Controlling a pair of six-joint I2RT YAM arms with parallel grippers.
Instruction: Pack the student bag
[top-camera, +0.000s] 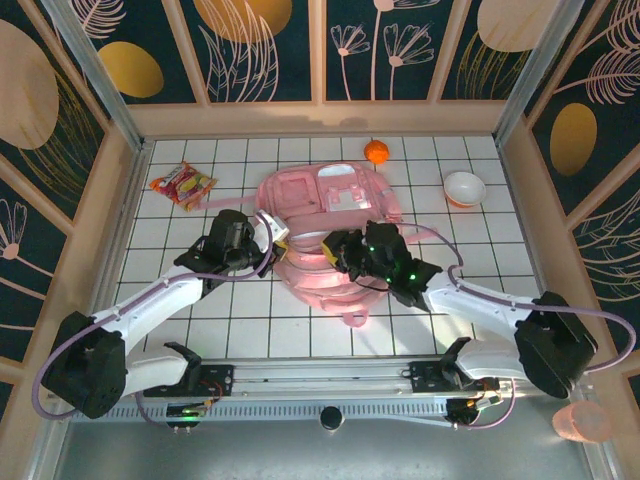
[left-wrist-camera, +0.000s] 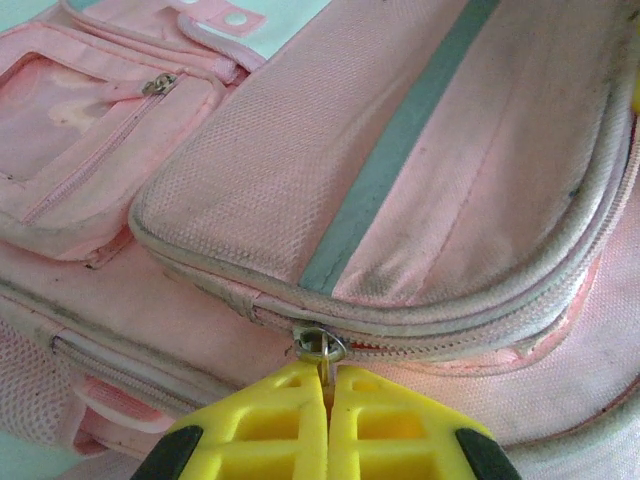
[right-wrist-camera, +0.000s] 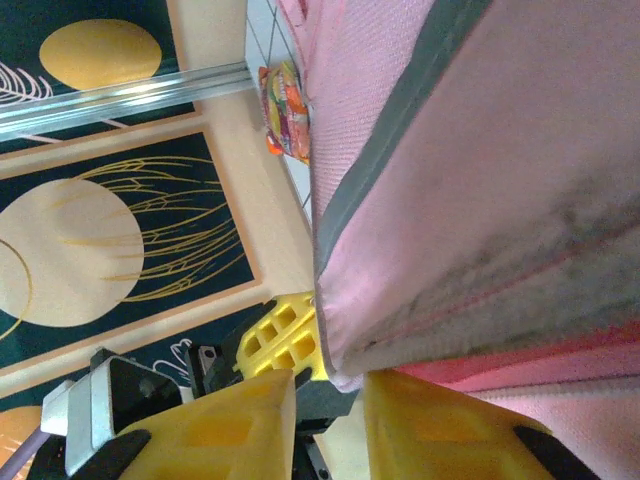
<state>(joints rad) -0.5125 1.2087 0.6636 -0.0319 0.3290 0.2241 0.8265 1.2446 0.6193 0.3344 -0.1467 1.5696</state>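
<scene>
Two pairs working the bag: left fingers clamp the zip pull; right fingers straddle the flap edge, hold unclear. Looks like unzipping; next, drag the pull along its track.

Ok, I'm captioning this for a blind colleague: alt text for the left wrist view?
The left gripper is pinched shut on the metal zipper pull of the pink student bag, at the edge of a front pocket with a grey stripe. A smaller zipped pocket sits upper left.
</scene>
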